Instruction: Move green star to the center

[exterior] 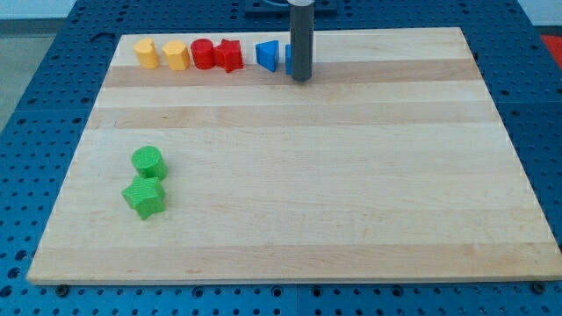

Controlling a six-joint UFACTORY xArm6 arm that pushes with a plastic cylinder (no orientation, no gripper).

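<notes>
The green star [144, 197] lies on the wooden board [351, 175] at the view's lower left. A green cylinder [148, 162] sits just above it, touching or nearly touching it. My tip [301, 78] is near the view's top, slightly right of the middle, far up and to the right of the green star. The rod stands right in front of a blue block [288, 58] and hides most of it.
Along the board's top edge runs a row of blocks: a yellow heart-shaped block, a second yellow block [176, 54], a red cylinder [203, 53], a red star-like block [229, 54] and a blue triangular block [268, 54]. A blue perforated table [35, 132] surrounds the board.
</notes>
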